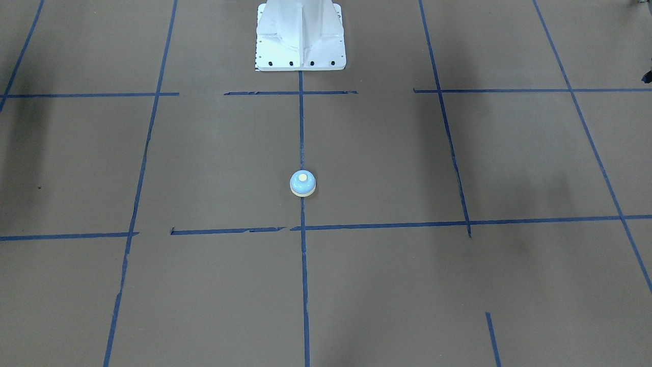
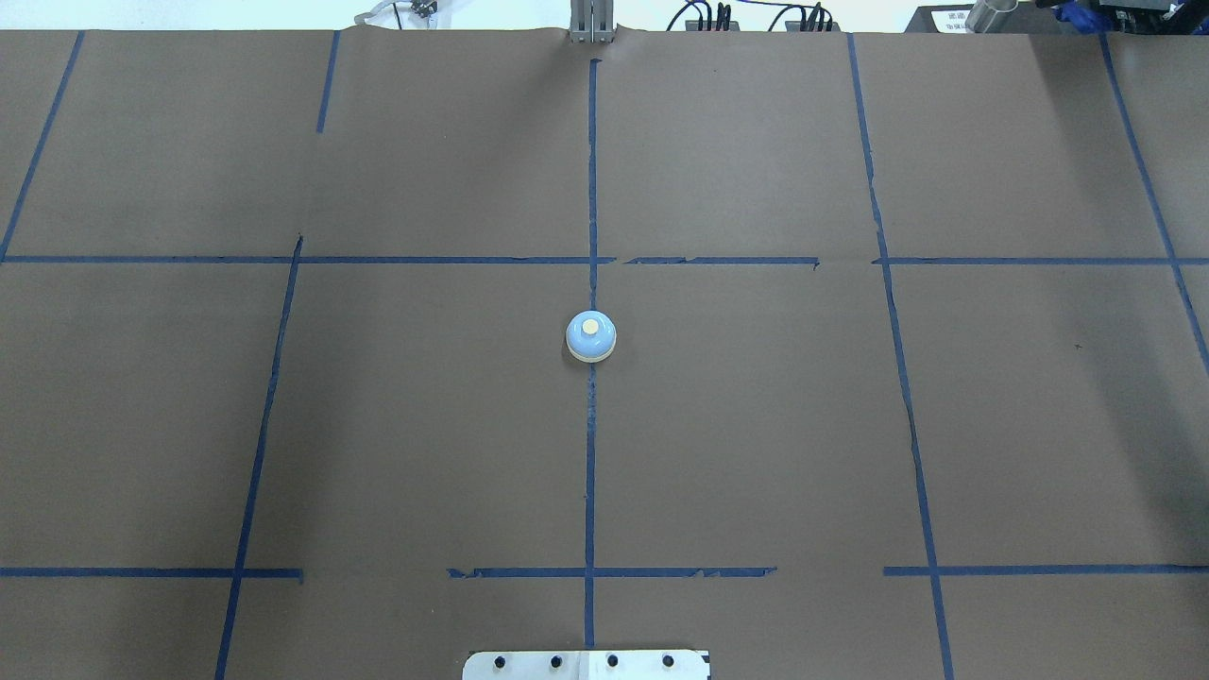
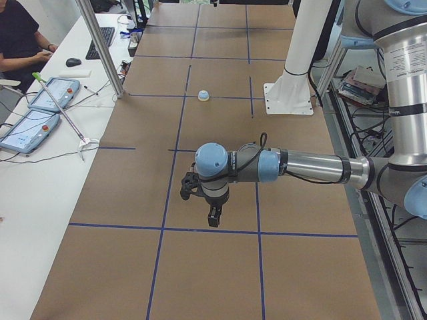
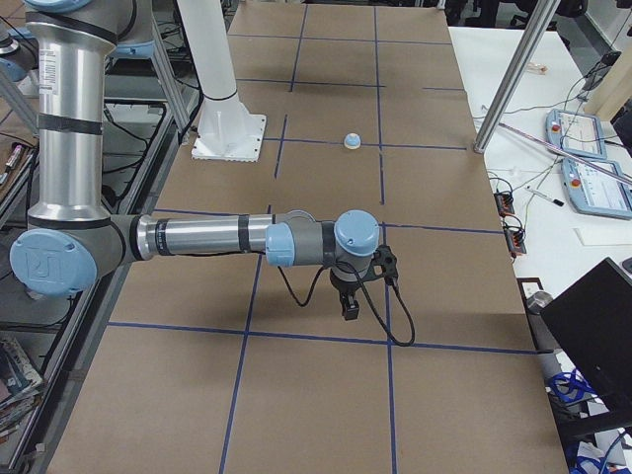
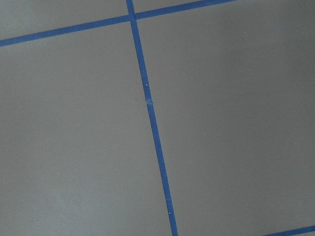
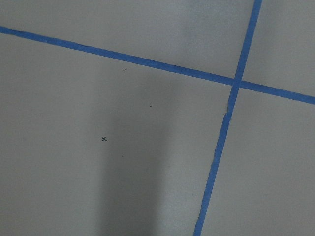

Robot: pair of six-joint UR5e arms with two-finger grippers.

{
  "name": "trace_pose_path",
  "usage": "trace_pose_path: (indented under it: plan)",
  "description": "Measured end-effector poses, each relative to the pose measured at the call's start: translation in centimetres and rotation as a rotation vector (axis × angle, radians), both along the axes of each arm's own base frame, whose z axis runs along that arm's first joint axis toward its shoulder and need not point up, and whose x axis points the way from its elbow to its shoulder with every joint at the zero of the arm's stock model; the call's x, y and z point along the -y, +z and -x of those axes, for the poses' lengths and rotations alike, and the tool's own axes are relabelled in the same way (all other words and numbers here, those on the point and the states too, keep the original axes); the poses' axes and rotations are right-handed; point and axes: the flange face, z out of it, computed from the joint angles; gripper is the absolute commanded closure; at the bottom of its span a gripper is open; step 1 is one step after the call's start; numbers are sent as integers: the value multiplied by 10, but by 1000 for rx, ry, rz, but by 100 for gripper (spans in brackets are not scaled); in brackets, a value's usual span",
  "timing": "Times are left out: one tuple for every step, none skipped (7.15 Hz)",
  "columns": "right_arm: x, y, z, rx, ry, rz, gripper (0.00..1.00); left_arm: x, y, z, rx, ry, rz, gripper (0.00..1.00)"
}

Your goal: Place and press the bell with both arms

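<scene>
Right now we see the small light-blue dome-shaped call bell (image 2: 591, 336), with its cream base ring and cream round button, standing upright near the middle of the brown paper-covered bench (image 2: 425, 425). It is on the blue tape line (image 2: 590, 472) that runs from the robot's edge to the operators' edge. It sits straight out from the white bolted metal pedestal (image 1: 300, 35) at the robot's edge, well apart from it.

We find the grey-and-silver tubular left arm (image 3: 313, 167) stretched level over the bench toward the end on the robot's left. Its black jaws hang downward above the paper, well apart from the bell. The matching right arm (image 4: 197, 237) reaches out the same way toward the opposite end, its jaws likewise pointing down. Only the side cameras show either pair of jaws, so we cannot tell whether they are open or closed.

Both wrist cameras look down on brown paper crossed by blue tape. Beyond the operators' edge, a white side table (image 3: 40, 193) carries two grey-and-blue control tablets (image 3: 55, 93).
</scene>
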Motion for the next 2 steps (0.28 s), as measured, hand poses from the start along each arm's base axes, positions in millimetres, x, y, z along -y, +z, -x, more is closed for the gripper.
trace_pose_path:
  plan:
    - [1, -2, -1, -9, 1, -7, 0, 1, 3, 0, -1, 0, 4, 0]
    - [1, -2, 0, -35, -9, -18, 0, 5, 1, 0, -1, -1, 0, 0]
